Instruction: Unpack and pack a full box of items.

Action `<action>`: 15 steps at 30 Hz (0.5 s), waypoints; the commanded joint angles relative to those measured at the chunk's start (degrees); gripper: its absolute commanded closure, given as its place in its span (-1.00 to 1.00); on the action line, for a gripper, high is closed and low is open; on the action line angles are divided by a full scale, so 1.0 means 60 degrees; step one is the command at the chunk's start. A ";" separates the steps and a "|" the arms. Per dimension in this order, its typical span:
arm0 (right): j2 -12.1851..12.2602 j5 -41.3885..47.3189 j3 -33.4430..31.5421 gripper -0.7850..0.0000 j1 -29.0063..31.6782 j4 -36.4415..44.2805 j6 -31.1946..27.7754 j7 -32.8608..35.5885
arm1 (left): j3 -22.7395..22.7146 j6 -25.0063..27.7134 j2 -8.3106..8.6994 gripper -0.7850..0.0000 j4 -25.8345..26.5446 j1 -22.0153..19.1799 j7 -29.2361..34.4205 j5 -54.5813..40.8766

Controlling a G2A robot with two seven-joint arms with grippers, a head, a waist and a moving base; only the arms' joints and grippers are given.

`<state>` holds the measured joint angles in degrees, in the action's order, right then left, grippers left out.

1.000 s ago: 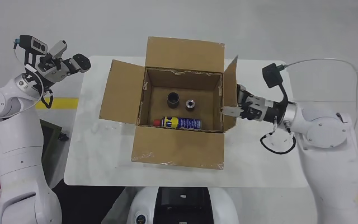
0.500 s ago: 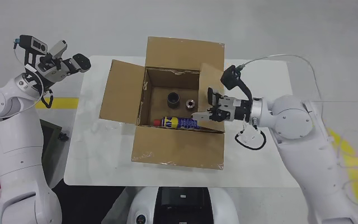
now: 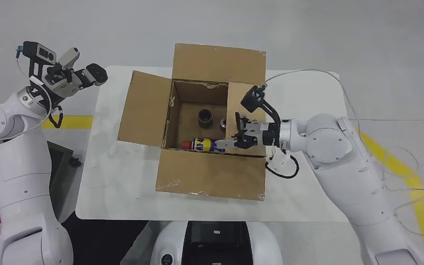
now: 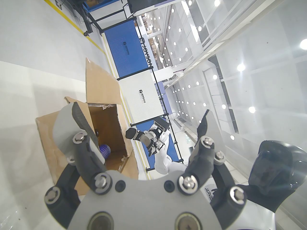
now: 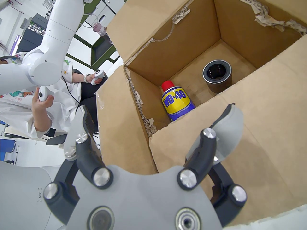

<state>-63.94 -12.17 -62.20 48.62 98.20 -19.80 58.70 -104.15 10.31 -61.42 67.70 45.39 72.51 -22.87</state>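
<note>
The right gripper [image 3: 232, 140], jaws wide and empty, hangs over the box's [image 3: 211, 173] inward-bent flap [image 5: 251, 132]. Pressing on could crush that flap or shove the box across the worktop [image 3: 126, 179]. The can [image 5: 178, 103] lies on the box floor just beyond and below the gripper, cap pointing away. The left gripper [image 4: 139, 113], open and empty, sits well apart.

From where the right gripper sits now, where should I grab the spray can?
Grip the spray can mid-body, coming straight down from above: it lies on its side on the box floor, so the open right gripper could likely straddle its round sides.
</note>
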 commanded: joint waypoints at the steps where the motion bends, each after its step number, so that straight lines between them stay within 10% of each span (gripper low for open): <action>1: -0.0002 0.0024 0.0053 -1.00 -0.0034 -0.0050 -0.0008 0.0025 | 0.0000 0.0000 0.0000 -1.00 0.0000 0.0000 0.0000 0.0000; 15: 0.0032 -0.0038 0.0210 -1.00 -0.0161 -0.0274 0.0017 0.0091 | 0.0000 0.0000 0.0000 -1.00 0.0000 0.0000 0.0000 0.0000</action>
<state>-63.76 -12.44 -60.97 47.68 96.59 -19.61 59.25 -104.15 10.31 -61.42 67.70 45.39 72.51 -22.87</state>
